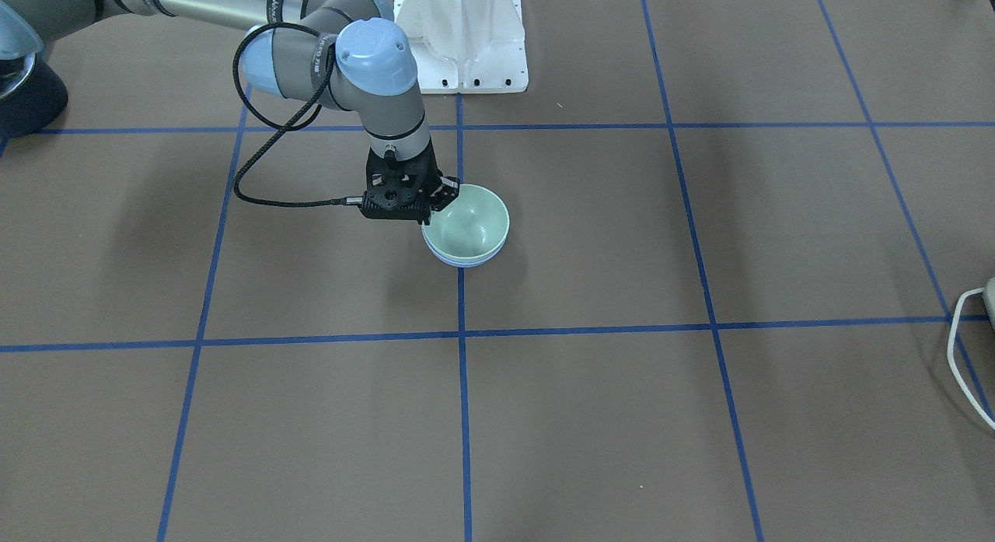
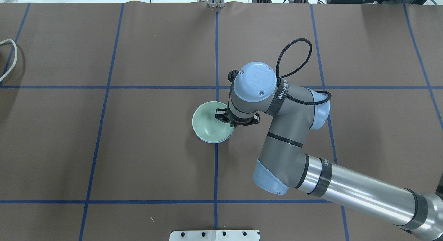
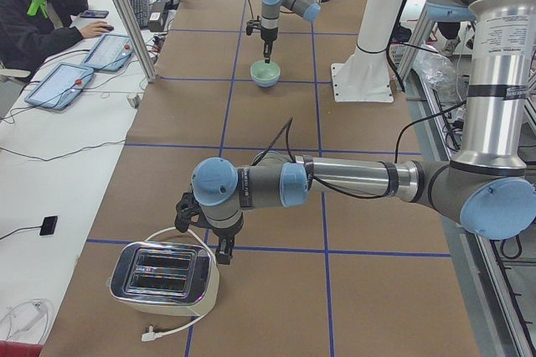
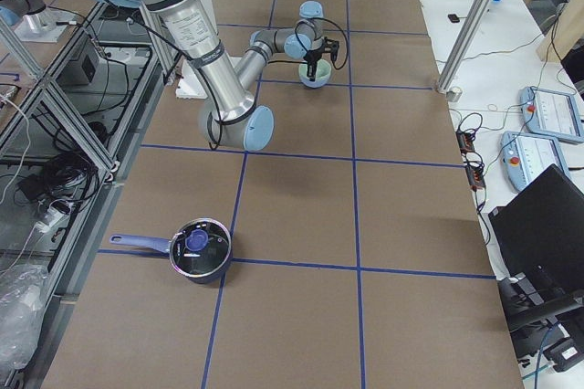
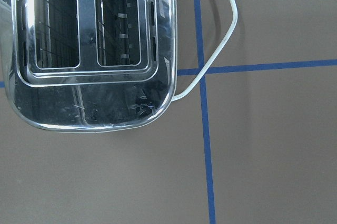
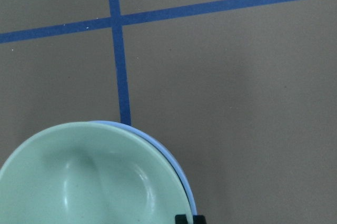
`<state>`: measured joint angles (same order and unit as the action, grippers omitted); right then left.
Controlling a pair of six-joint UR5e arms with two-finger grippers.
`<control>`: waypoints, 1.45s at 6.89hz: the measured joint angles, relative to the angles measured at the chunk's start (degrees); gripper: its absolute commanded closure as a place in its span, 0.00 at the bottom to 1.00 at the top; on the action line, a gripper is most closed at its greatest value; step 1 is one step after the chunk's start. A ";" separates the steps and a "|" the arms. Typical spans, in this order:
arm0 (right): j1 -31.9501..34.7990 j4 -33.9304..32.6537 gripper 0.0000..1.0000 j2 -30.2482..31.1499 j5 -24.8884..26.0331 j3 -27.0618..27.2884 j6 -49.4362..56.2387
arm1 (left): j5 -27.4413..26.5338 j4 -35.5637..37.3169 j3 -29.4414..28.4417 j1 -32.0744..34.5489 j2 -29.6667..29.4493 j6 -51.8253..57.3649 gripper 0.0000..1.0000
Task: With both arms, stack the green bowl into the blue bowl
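Far out at the left end of the bench, we see the left gripper hanging just beside a chrome toaster without touching it. We cannot tell whether it is spread or pressed together, since its wrist camera shows only the toaster's slots and a white cord. Near the middle of the bench, on a blue tape line, the green bowl sits nested in the blue bowl, whose rim peeks out as a thin crescent along one side. At the stack's right edge in the overhead view, the right gripper points down onto the rim. Its fingertips are drawn close together, one inside the green bowl and one outside, pinching the rim.
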<state>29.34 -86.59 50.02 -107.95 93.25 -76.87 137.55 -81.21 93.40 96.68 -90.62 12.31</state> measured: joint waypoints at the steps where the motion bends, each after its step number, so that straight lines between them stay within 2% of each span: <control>1: 0.00 0.11 1.00 0.13 -0.04 0.04 0.00 | 0.00 0.00 -0.03 0.00 0.00 0.00 0.01; 2: 0.01 0.11 0.74 0.23 -0.08 0.18 0.03 | 0.00 0.00 -0.05 0.00 0.00 0.00 0.01; 3: 0.01 0.08 0.01 0.29 -0.13 0.32 0.03 | 0.00 0.00 -0.09 0.00 0.00 0.00 0.01; 6: 2.95 -0.05 0.00 0.74 -1.93 1.67 0.72 | 0.00 0.00 -0.15 0.00 0.00 0.00 0.01; 8: 8.58 -0.28 0.00 1.44 -6.48 2.45 3.78 | 0.00 0.00 -0.18 0.00 0.00 -0.24 0.01; 10: 17.28 -0.39 0.00 4.61 -12.27 2.53 12.96 | 0.15 -0.56 0.01 -0.02 -0.03 -3.67 0.01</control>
<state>46.62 -86.98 54.63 -120.22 95.78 -63.92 137.70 -81.77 93.41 96.66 -90.65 8.64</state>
